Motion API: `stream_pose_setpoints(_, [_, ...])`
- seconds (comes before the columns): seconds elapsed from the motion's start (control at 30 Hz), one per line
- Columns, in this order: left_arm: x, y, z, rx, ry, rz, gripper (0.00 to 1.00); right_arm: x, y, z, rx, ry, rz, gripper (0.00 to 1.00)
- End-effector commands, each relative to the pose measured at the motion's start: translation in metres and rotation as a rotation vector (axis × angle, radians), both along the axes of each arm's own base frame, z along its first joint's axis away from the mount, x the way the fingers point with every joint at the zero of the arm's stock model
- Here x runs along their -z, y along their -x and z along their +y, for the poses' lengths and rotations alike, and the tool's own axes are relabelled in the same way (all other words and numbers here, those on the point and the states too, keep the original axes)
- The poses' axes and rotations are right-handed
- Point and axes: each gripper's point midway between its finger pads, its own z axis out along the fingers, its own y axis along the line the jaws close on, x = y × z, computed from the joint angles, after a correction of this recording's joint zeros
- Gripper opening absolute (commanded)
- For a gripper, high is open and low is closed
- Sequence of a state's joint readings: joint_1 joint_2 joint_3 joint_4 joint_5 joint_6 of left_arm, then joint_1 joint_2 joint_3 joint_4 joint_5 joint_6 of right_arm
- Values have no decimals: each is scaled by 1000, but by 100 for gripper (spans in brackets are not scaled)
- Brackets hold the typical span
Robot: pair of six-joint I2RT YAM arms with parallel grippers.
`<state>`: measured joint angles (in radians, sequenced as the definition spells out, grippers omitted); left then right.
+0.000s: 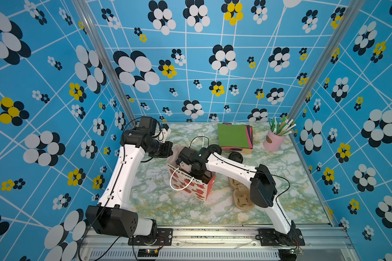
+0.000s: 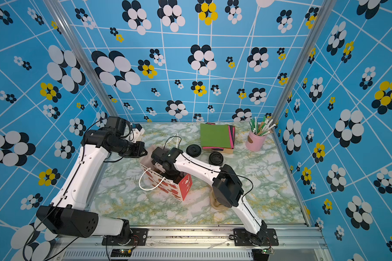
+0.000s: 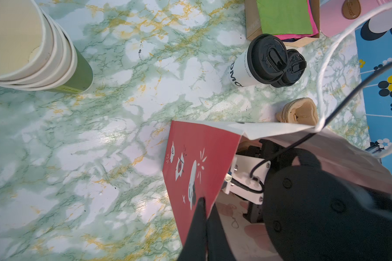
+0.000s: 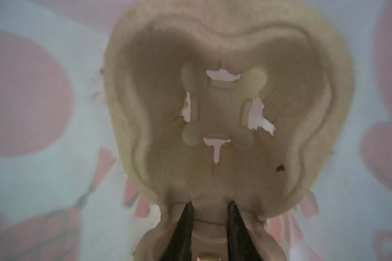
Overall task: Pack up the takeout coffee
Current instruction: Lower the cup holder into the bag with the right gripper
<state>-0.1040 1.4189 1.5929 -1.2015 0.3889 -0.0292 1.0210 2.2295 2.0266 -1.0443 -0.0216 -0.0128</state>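
- My left gripper (image 3: 204, 204) is closed tight, pinching the rim of the glossy red-and-white paper bag (image 3: 197, 158).
- My right gripper (image 4: 211, 205), inside the bag, clamps a ridge of one moulded pulp carrier (image 4: 224, 45). A second carrier (image 1: 242, 198) lies on the marbled table (image 1: 168, 210).
- One takeout coffee (image 3: 258, 61), white paper with a round black lid, stands upright beyond the bag, long axis vertical.

Paper bag (image 1: 191, 188) "Happy Every…"; pink pot (image 3: 333, 21) "Sweet"; box (image 3: 252, 24) "NAPKIN…"; takeout coffee (image 3: 240, 70) "COFFEE".
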Motion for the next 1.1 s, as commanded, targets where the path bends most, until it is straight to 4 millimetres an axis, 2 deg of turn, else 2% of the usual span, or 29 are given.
stream_pose_setpoints(0.0, [-12, -2, 0, 13, 1, -35, 0, 15, 12, -8, -21, 73, 56, 22])
stream_pose_setpoints(0.73, [-6, 0, 0, 19, -4, -22, 0, 62, 22, -19, -31, 227, 150, 31])
stream_pose_setpoints(0.9, [-5, 2, 1, 20, -9, -24, 0, 63, 22, -20, -26, 234, 154, 33])
stream_pose_setpoints(1.07, [-4, 4, 2, 20, -12, -20, 0, 45, 21, -10, -21, 180, 141, 39])
